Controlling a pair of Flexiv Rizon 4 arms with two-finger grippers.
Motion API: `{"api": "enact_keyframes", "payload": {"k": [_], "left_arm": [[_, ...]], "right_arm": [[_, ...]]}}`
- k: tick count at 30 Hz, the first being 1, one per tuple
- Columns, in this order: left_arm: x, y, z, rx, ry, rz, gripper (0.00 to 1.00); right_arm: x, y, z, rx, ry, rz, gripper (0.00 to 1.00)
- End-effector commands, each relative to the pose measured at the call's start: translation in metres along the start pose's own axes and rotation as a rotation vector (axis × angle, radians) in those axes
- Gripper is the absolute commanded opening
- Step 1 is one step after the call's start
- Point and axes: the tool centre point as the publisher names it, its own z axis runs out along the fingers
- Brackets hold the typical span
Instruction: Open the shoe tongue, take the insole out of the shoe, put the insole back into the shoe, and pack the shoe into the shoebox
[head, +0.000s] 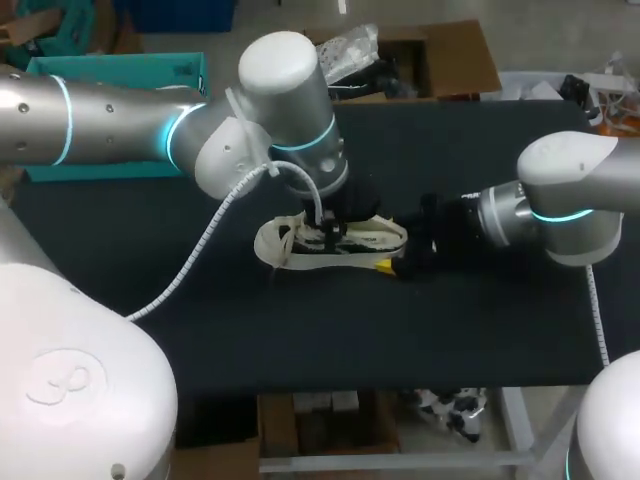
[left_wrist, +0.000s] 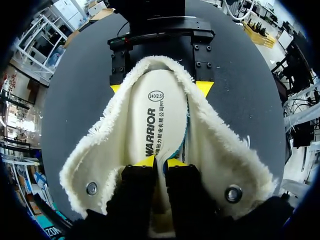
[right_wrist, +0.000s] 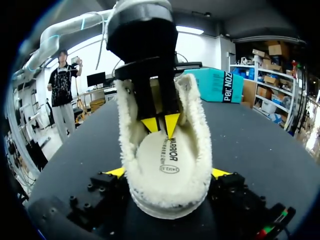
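A cream fleece-lined shoe (head: 330, 245) lies on its sole in the middle of the black table, toe to the left. Its tongue is folded open and the white insole (left_wrist: 155, 115) shows inside. My left gripper (left_wrist: 160, 161) comes down into the shoe's mouth, its yellow tips nearly together and pinched on the insole (right_wrist: 165, 155). From the right, my right gripper (right_wrist: 168, 173) stands wide around the heel, one yellow tip pressed against each side of the shoe (right_wrist: 160, 195). In the head view the left gripper (head: 335, 230) hides part of the shoe's opening.
A teal box (head: 120, 110) sits at the back left of the table, also seen beyond the shoe as the teal box (right_wrist: 220, 85). An open cardboard box (head: 440, 60) stands at the back. Bare black tabletop (head: 200, 330) lies in front of the shoe.
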Motion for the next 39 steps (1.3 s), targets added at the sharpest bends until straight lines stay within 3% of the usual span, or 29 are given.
{"api": "enact_keyframes", "payload": {"k": [1, 9, 25, 29, 35, 36, 38, 39], "left_arm": [[-0.012, 0.002, -0.011, 0.155, 0.064, 0.011, 0.00], [-0.001, -0.005, -0.042, 0.258, 0.134, 0.032, 0.00], [0.006, -0.016, -0.065, 0.433, 0.312, 0.080, 0.00], [0.009, -0.025, -0.074, 0.452, 0.303, 0.085, 0.00], [0.012, -0.042, -0.073, 0.413, 0.281, 0.082, 0.00], [0.012, -0.044, -0.072, 0.401, 0.274, 0.076, 0.07], [0.013, -0.049, -0.069, 0.386, 0.268, 0.067, 0.34], [0.013, -0.051, -0.067, 0.379, 0.263, 0.062, 0.37]], "right_arm": [[0.003, -0.003, 0.004, -0.003, 0.004, -0.002, 0.00], [0.003, -0.003, 0.004, -0.003, 0.004, -0.002, 0.00], [0.003, -0.003, 0.004, -0.003, 0.004, -0.002, 0.00], [0.003, -0.003, 0.004, -0.003, 0.004, -0.002, 0.00], [0.003, -0.003, 0.004, -0.003, 0.004, -0.002, 0.00], [0.003, -0.003, 0.004, -0.003, 0.004, -0.002, 0.00], [0.003, -0.003, 0.004, -0.003, 0.004, -0.002, 0.00], [0.003, -0.003, 0.004, -0.003, 0.004, -0.002, 0.00]]}}
